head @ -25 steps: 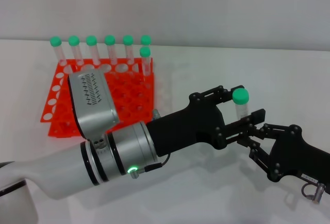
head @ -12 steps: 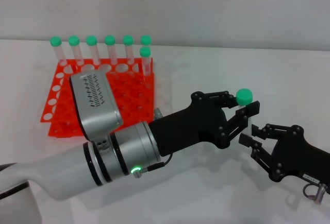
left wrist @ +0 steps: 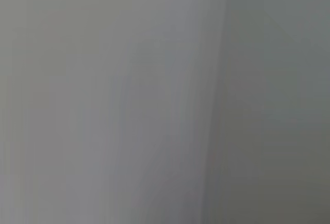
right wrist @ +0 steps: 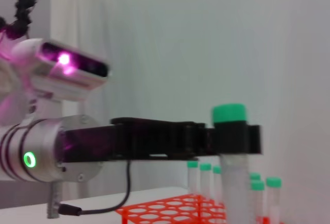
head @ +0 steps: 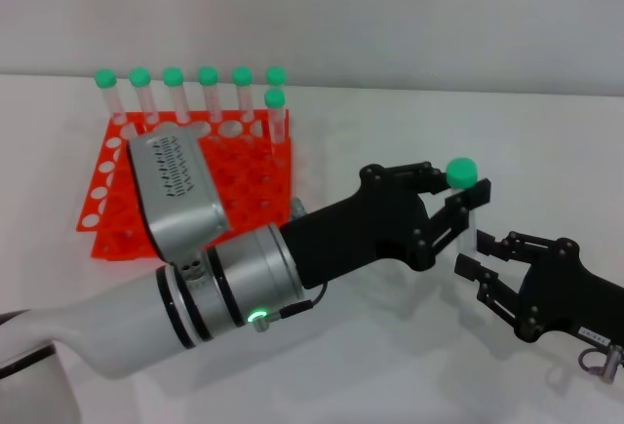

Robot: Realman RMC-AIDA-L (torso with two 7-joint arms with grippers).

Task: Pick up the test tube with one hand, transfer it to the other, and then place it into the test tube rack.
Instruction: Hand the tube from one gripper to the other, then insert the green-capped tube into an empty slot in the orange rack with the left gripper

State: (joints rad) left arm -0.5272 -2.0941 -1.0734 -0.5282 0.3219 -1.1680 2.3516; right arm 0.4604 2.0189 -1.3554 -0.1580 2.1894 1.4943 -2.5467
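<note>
The test tube (head: 461,171), clear with a green cap, stands upright above the table at centre right. My left gripper (head: 456,192), on the green-lit arm, is shut on it just below the cap. My right gripper (head: 476,256) is just starting to open, its fingers still around the lower end of the tube. The orange-red rack (head: 107,212) stands at the back left. The right wrist view shows the tube (right wrist: 234,183) clamped in the left gripper's black fingers (right wrist: 180,136), with the rack (right wrist: 165,211) behind. The left wrist view shows only blank grey.
Several other green-capped tubes (head: 208,88) stand upright along the rack's far row, one more (head: 276,112) at its right corner. My left arm (head: 195,288) stretches across the front of the rack. A white wall lies behind the table.
My right gripper has only just begun to open around the lower end of the tube. My left gripper has closed on the tube and now holds it, slightly further right.
</note>
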